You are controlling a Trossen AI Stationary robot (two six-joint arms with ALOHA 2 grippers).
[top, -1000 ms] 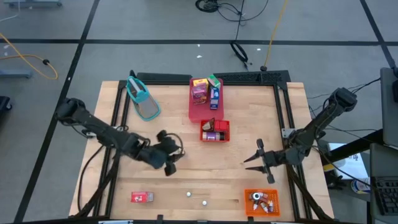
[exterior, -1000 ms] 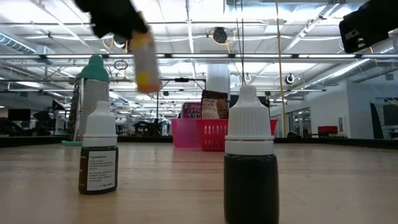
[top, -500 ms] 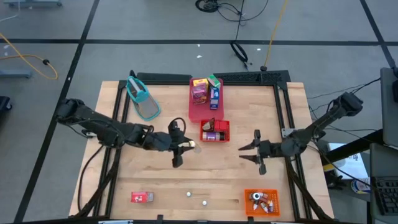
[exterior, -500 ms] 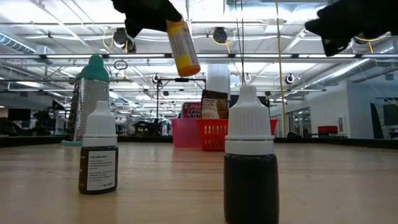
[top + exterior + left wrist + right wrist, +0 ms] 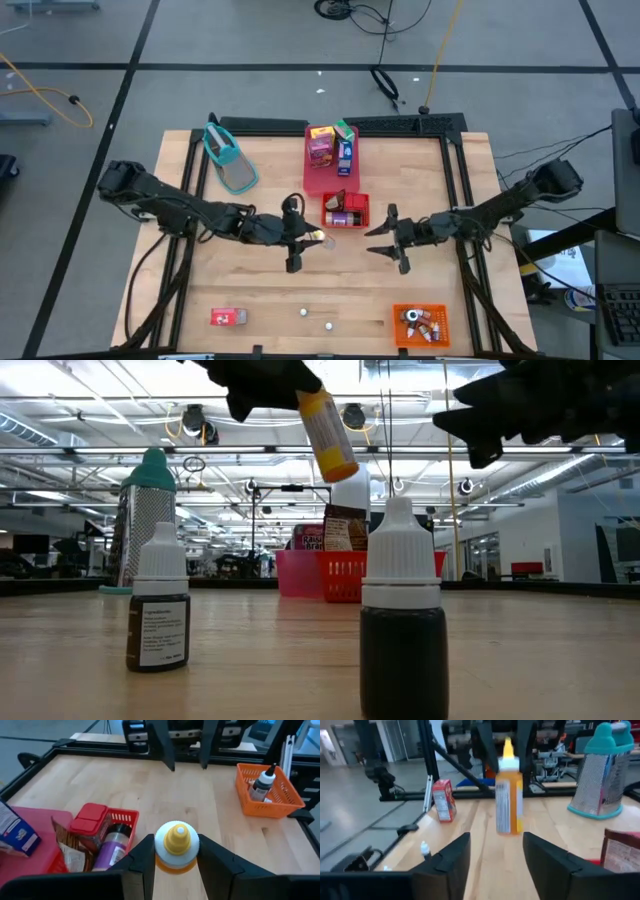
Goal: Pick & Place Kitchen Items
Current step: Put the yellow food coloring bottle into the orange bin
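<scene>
Left gripper (image 5: 303,240) is holding a little yellow squeeze bottle (image 5: 314,238) up in the air, right gripper (image 5: 383,241) facing it with its fingers spread wide and nothing in them.

The bottle's clamped between the left fingers (image 5: 141,858) over the middle of the worktop (image 5: 260,290), just in front of the small red basket (image 5: 358,209). Two dropper bottles (image 5: 403,623) stand near the front edge, a red carton (image 5: 229,317) sits by the front-left corner, and the orange bin (image 5: 420,325) is front right.
</scene>
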